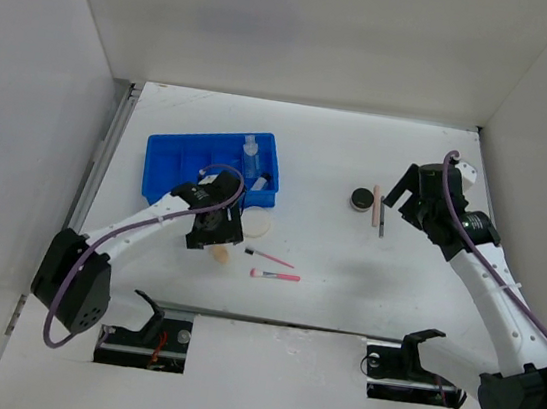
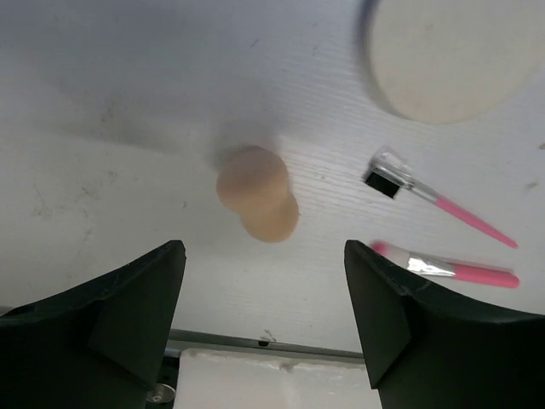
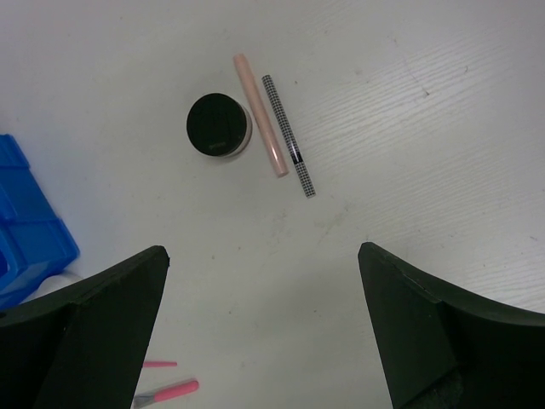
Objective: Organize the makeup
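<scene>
Spread wide, left gripper is framing the peach sponge, which could be rolling toward the brushes at 3 o'clock if pinched off-centre. Right gripper is hovering spread too, jar, stick and pencil bunching at 12 o'clock on open tabletop. Overhead, blue tray is waiting at the sponge's 11 o'clock.

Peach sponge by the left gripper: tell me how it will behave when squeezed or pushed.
The sponge looks like soft foam, so it will probably squash between the fingers of the open left gripper rather than resist. Its rounded egg shape suggests it may roll if nudged. It is likely light for its size.
</scene>
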